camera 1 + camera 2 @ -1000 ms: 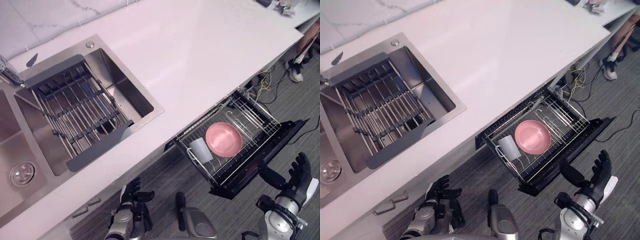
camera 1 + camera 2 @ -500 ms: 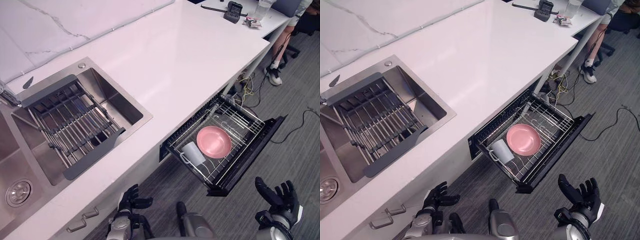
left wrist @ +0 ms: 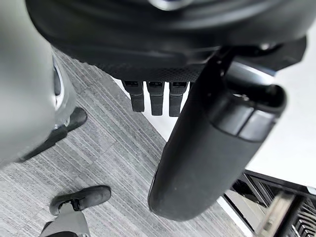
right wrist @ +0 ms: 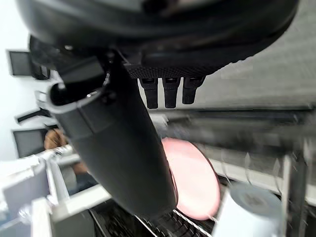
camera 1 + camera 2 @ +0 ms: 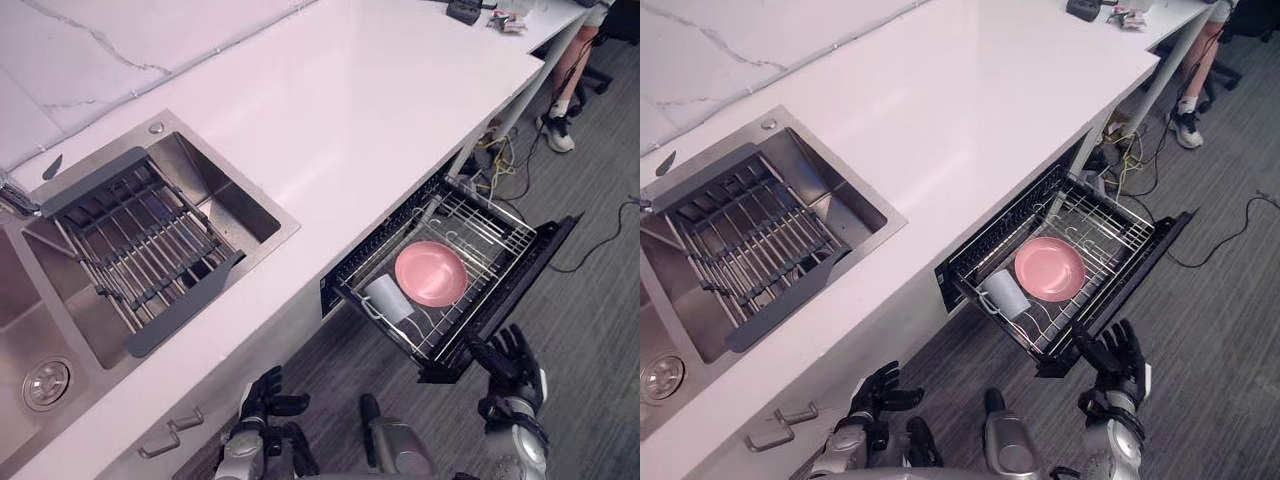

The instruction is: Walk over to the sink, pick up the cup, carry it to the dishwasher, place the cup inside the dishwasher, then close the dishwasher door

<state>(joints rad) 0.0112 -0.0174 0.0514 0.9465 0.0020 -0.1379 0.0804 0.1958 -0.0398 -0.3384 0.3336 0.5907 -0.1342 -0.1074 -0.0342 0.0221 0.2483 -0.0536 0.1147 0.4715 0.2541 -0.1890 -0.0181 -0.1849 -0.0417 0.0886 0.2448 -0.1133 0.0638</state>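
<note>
Below the front edge of the white stone tabletop, the black dishwasher door stands open, with the wire dish rack drawn out over it. You can see the pale grey cup inside that rack, against the rack's edge on the sink side. It is just beside the round pink bowl, which sits near the rack's middle. The right wrist view shows the same pair close up, the bowl next to the cup past the thumb.

Your right hand hangs low at the near corner of the door, its fingers spread and straight, holding nothing. Whether the fingertips touch the door's edge cannot be told from here. Your left hand is low in front of the cabinet, under the tabletop's front edge. It is well apart from the dishwasher, with its fingers relaxed and nothing in them.

At the tabletop's left end lies the stainless steel sink, with a dark slatted drying rack set across the basin. A second basin with a round drain lies at the far left corner. Two metal cabinet handles show below the sink.

The grey striped carpet floor lies under the door. Near the tabletop's right end, a tangle of loose cables lies on the floor. Beyond them you can see a person's white shoe.
</note>
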